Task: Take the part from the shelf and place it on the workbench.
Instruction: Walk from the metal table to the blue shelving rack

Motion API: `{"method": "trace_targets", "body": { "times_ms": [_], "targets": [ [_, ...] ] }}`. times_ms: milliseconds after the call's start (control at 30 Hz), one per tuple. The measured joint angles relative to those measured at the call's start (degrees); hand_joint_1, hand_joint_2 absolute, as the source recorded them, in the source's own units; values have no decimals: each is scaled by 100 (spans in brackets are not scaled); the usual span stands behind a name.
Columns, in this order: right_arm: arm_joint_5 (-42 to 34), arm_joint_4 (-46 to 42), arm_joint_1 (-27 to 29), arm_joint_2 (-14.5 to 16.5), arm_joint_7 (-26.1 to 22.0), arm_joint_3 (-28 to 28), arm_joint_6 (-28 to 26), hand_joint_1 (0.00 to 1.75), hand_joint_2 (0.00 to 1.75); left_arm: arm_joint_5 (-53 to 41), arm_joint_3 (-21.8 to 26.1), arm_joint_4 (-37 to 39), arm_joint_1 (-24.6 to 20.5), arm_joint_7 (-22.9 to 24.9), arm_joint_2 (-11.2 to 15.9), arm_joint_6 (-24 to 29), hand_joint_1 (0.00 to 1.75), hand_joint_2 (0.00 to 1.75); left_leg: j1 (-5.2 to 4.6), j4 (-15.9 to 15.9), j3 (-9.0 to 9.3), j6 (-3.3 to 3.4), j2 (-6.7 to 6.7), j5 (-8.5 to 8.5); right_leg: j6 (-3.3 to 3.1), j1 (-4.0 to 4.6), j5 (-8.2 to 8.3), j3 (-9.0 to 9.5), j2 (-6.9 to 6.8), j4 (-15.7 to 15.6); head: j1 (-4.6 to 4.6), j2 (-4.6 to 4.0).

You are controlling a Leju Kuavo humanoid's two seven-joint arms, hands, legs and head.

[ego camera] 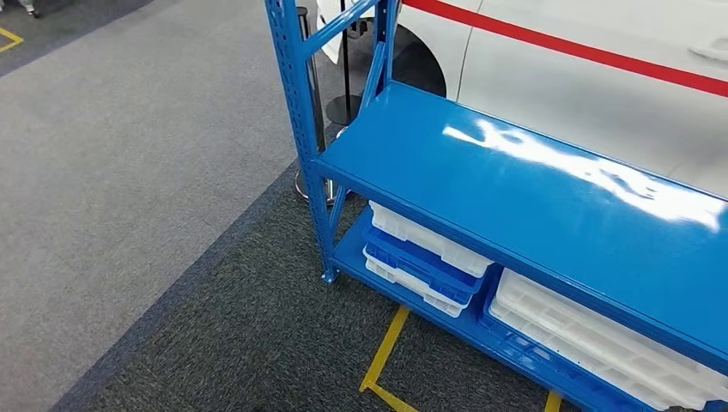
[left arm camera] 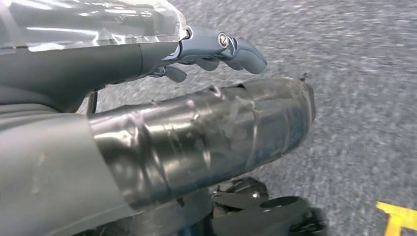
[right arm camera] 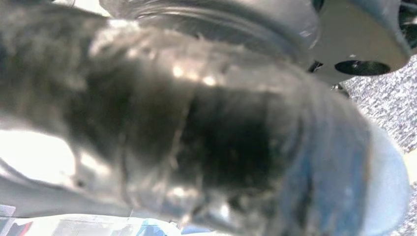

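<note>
A blue metal shelf [ego camera: 532, 197] stands ahead of me on the right, and its glossy upper board is bare. On its lowest level lie stacked white and blue plastic trays [ego camera: 425, 257], with more white trays [ego camera: 601, 343] further right. I cannot make out a separate part among them. My left hand [left arm camera: 196, 128] hangs over the grey carpet; its taped thumb is thick in the foreground, its fingers [left arm camera: 231, 46] are stretched apart from it, and it holds nothing. My right hand [right arm camera: 206, 128] is a blurred dark taped mass close to the right wrist camera, and its fingers are hidden.
A white car body with a red stripe [ego camera: 601, 77] stands right behind the shelf. A stanchion base [ego camera: 343, 107] sits by the shelf's left post [ego camera: 296, 112]. Yellow floor tape [ego camera: 382, 356] runs in front of the shelf. Grey carpet stretches to the left.
</note>
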Motion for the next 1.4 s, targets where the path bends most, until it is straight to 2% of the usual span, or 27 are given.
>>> {"method": "trace_targets", "body": {
  "times_ms": [67,100,133,200,267,333,400,433,467,500,567,600,633,700,767,833,900,933,967,1000,1067,1133,1200,1233,1300,1333,1400],
  "targets": [
    [25,1,-8,11,10,1,16,0,0,20,0,0,1,-44,18,13,0,0,6,-687,262,48,-269,299,41,9,-12,-20,141,33,2,0],
    [32,2,-10,16,12,1,20,0,0,22,0,0,-2,-60,26,14,0,0,3,-851,320,61,-367,331,73,2,-9,-45,201,44,3,0],
    [33,3,-8,18,11,0,21,0,0,22,0,0,-6,-67,34,13,0,0,-4,-895,337,68,-383,311,112,-8,2,-71,261,48,3,0],
    [32,5,5,16,9,-1,20,0,0,23,1,1,-18,-66,39,8,0,0,4,-953,362,107,-260,337,189,-23,17,-105,315,50,2,0],
    [32,7,4,12,4,-1,16,0,0,21,1,1,-24,-61,45,1,0,0,29,-1024,392,178,-109,375,243,-5,-136,-216,62,277,28,0],
    [32,7,-11,10,0,-1,14,0,0,17,0,0,-13,-57,48,-4,0,0,22,-1048,406,221,59,376,287,-11,-490,-539,-265,933,54,0],
    [32,7,-15,10,1,-1,14,0,0,17,0,0,5,-49,47,-5,0,0,15,-1045,412,228,240,357,334,-44,-697,-854,-355,1549,52,0],
    [32,7,-9,10,2,-1,14,0,0,17,0,0,6,-45,46,-6,0,0,15,-1043,421,221,322,345,352,-63,-639,-871,-375,1584,52,0],
    [32,7,-2,7,4,-2,13,0,0,17,0,0,4,-42,44,-6,0,0,17,-1040,438,208,390,330,364,-79,-479,-760,-409,1379,52,0],
    [32,7,3,4,7,-2,12,0,0,17,0,0,1,-40,41,-7,0,0,19,-1034,463,187,453,310,366,-89,-266,-547,-481,990,53,0],
    [33,7,-4,0,8,-3,11,0,0,17,0,0,-4,-35,36,-9,0,0,-2,-1017,502,119,559,257,320,-61,-17,-164,-680,272,51,0],
    [34,7,-9,1,5,-3,11,0,0,17,0,0,-8,-30,36,-9,0,0,-16,-1013,519,84,605,233,283,-41,15,-71,-734,88,46,0],
    [35,7,-9,2,4,-3,11,0,0,17,0,0,-15,-25,35,-9,0,0,-31,-1018,538,50,646,218,242,-17,-11,-58,-738,42,42,0],
    [37,7,7,4,3,-3,11,0,0,17,0,0,-39,-17,33,-9,0,0,-26,-1029,592,-8,704,192,165,-21,-1,-56,-630,19,38,0],
    [38,7,12,7,7,-3,10,0,0,17,-1,0,-51,-17,31,-10,0,0,0,-816,535,-58,525,22,81,-53,25,-36,-529,-20,28,0],
    [39,7,1,7,9,-3,9,0,0,17,-2,0,-40,-16,31,-12,0,0,17,-163,239,-87,235,-349,20,-63,36,-35,-421,-34,10,0],
    [40,7,-3,7,9,-3,9,0,0,18,-2,0,-15,-10,30,-14,0,0,19,531,-111,-101,133,-600,-2,-44,32,-45,-282,-19,5,0],
    [40,7,-1,7,9,-4,9,0,0,19,-2,0,-4,-7,31,-14,0,0,19,642,-187,-99,121,-566,-4,-36,29,-42,-205,-9,5,0],
    [41,7,1,7,9,-4,9,0,0,19,-2,0,1,-5,30,-14,0,0,19,524,-160,-90,110,-413,-2,-32,25,-37,-122,2,5,0],
    [41,7,1,8,10,-5,9,0,0,19,-2,0,2,-4,30,-14,0,0,20,201,-37,-74,79,-179,5,-31,20,-31,-42,14,4,0],
    [45,8,-4,10,11,-5,9,0,0,19,-3,0,3,-3,31,-14,0,0,27,-562,266,-29,-153,181,41,-30,5,-42,106,51,6,0],
    [51,9,-6,11,13,-5,9,0,0,19,-4,0,-5,2,32,-15,0,0,19,-896,388,5,-331,253,113,-39,11,-89,222,72,7,0],
    [58,9,7,10,17,-5,8,0,0,20,-6,0,-17,5,24,-16,0,0,11,-934,400,53,-259,267,198,-55,39,-125,314,54,6,-1],
    [63,9,14,8,21,-5,8,0,0,20,-7,1,-20,4,19,-16,0,0,19,-968,417,96,-196,289,227,-50,25,-143,254,75,10,-1],
    [81,9,7,5,28,-5,12,0,0,20,-7,2,-19,-1,9,-18,0,0,41,-1037,447,179,-59,331,263,-31,-170,-296,-42,386,28,-1],
    [89,9,-2,5,31,-5,16,0,0,19,-7,2,-13,-4,11,-19,0,0,32,-1048,453,202,9,335,277,-32,-346,-451,-217,709,37,0],
    [100,9,-15,5,50,-5,22,0,0,19,-7,2,4,-5,10,-20,0,0,18,-1046,450,212,131,326,315,-52,-638,-796,-347,1409,42,0]
  ]
}}
